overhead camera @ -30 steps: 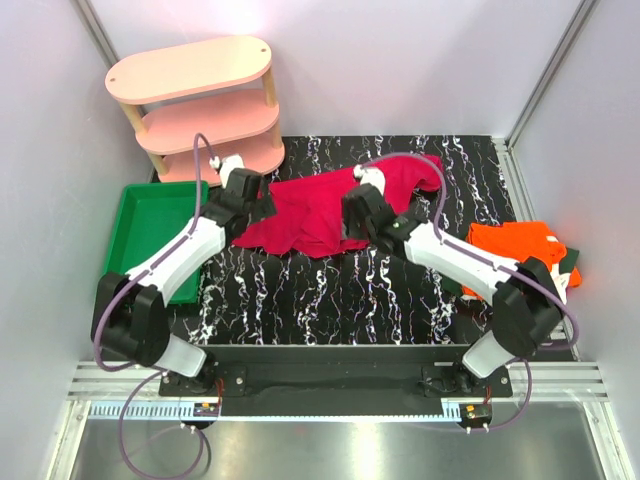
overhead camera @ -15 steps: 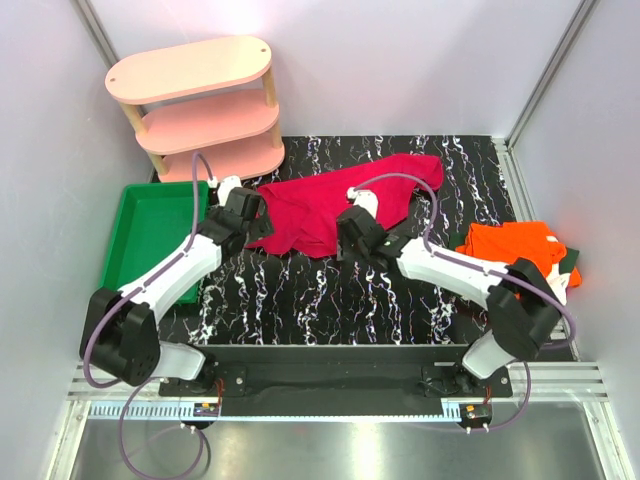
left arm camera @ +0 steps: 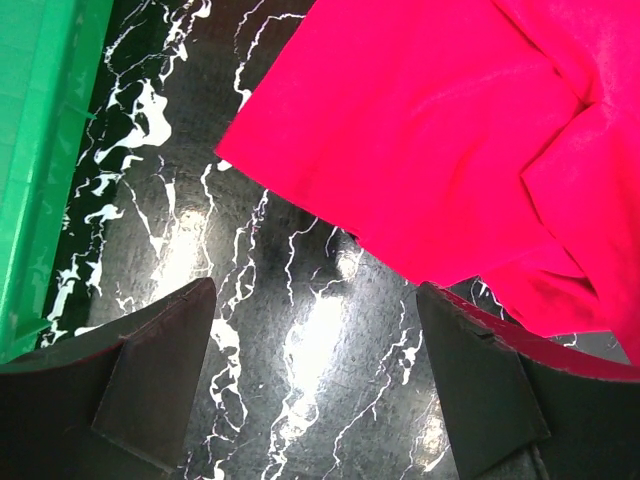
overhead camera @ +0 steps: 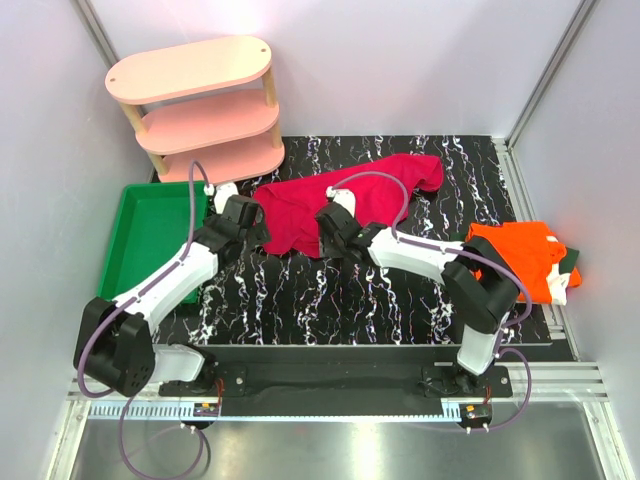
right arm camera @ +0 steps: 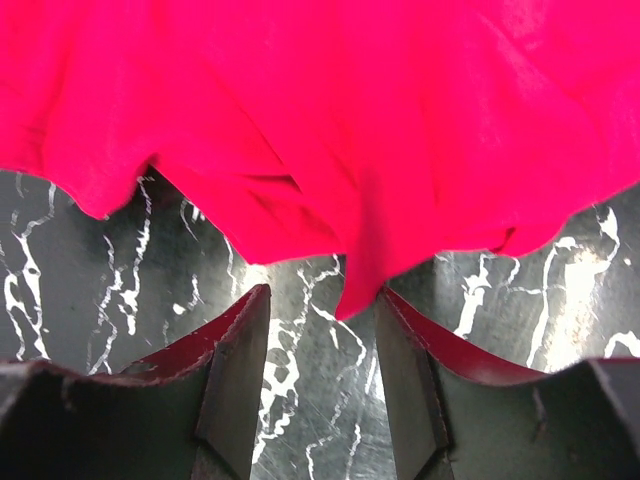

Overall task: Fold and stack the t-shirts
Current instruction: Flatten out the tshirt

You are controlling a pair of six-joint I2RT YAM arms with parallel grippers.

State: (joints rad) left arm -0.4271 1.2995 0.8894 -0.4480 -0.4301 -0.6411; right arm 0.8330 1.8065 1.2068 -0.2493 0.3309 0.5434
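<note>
A crimson t-shirt [overhead camera: 350, 195] lies spread and rumpled across the middle of the black marbled table. My left gripper [overhead camera: 252, 226] hovers off its left corner, open wide, with only bare table between its fingers [left arm camera: 170, 360]; the crimson t-shirt [left arm camera: 420, 130] edge lies just ahead of my left gripper [left arm camera: 315, 290]. My right gripper [overhead camera: 325, 232] is at the shirt's near edge, open. A pointed flap of the crimson t-shirt [right arm camera: 350, 110] hangs down between the fingertips of my right gripper [right arm camera: 322, 292], not pinched. An orange t-shirt [overhead camera: 520, 255] lies at the right on a dark green one [overhead camera: 572, 262].
A green plastic tray [overhead camera: 150, 235] sits at the table's left; its wall [left arm camera: 40, 150] shows in the left wrist view. A pink three-tier shelf [overhead camera: 200, 105] stands at the back left. White walls close in on the sides and back.
My right gripper has slid left along the crimson shirt's near edge, and its jaws have narrowed a little. My left gripper has drawn back off the shirt toward its left corner.
</note>
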